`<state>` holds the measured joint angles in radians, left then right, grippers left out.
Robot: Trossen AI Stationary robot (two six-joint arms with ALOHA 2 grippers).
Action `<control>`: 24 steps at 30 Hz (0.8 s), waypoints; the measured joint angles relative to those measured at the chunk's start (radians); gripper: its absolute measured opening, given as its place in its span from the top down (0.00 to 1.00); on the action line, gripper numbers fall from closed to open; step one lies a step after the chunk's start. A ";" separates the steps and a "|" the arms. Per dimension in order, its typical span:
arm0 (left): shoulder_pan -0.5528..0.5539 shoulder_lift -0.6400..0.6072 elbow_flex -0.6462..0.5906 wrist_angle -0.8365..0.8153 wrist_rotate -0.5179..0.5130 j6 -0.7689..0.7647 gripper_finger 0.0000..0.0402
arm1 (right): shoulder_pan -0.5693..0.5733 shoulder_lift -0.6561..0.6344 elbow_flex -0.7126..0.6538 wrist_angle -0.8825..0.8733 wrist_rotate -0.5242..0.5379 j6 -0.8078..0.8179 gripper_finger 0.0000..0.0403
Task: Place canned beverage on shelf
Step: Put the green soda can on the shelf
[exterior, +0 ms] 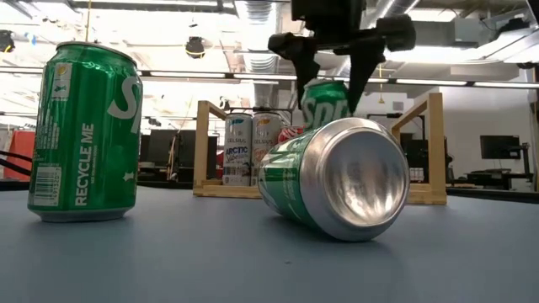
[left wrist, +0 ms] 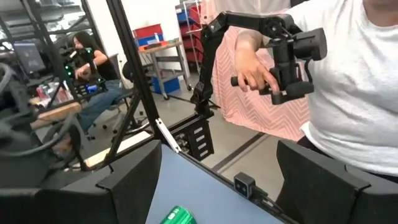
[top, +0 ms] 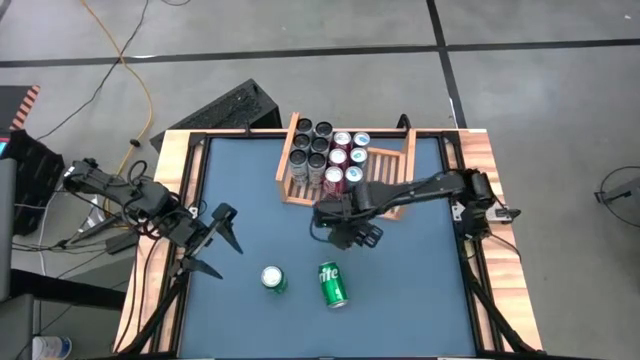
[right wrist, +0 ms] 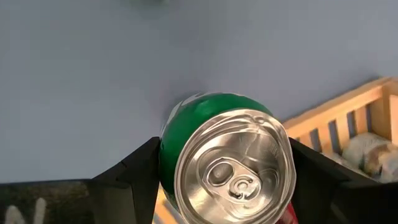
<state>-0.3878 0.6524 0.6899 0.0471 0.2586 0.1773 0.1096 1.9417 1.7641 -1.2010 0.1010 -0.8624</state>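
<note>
Right gripper (top: 345, 228): over the blue table (top: 420, 300), just in front of the shelf's open front edge. Its jaws are closed on a green Sprite can (right wrist: 227, 165), held upright, lid up. In the right wrist view the can sits squarely between the two dark fingers (right wrist: 134, 174), one against each side of its body. In the low view the same can (exterior: 324, 101) hangs clear above the table top, pinched between the fingers, with the shelf behind it.

Shelf (top: 405, 160): light wooden tray with slatted base, at the far middle of the table. Cans already stand in it in rows at its left part (top: 325, 155), dark-topped ones to the left, red and pale ones beside them; the right part is bare slats.

Upright green can (top: 273, 279): standing on the table near the front, well apart from the shelf.

Lying green can (top: 333, 284): on its side just beside the upright one, its base turned toward the low camera.

Left gripper (top: 215, 240): at the left edge of the table, jaws spread wide and holding nothing, well apart from all cans.

Person (left wrist: 348, 93): in a white shirt beyond the table, a hand on a dark handle device, seen in the left wrist view.
</note>
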 joint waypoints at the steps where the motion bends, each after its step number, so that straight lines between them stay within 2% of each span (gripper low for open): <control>1: 0.000 0.002 0.000 0.001 0.005 0.002 0.24 | -0.008 0.000 0.000 0.029 -0.019 -0.002 0.33; 5: 0.001 0.001 0.000 -0.011 0.052 0.036 0.24 | -0.009 0.004 0.000 0.102 0.000 -0.036 0.33; 7: 0.007 0.002 0.000 -0.013 0.076 0.052 0.24 | -0.009 0.003 0.000 0.114 -0.034 -0.036 0.33; 10: 0.019 0.002 0.000 -0.007 0.082 0.071 0.24 | -0.009 0.003 0.000 0.133 -0.096 -0.032 0.33; 24: 0.039 0.002 0.000 -0.005 0.083 0.103 0.24 | -0.033 0.002 -0.020 0.280 -0.137 -0.087 0.33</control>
<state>-0.3493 0.6540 0.6899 0.0425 0.3416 0.2806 0.0769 1.9438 1.7439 -0.9210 -0.0363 -0.9493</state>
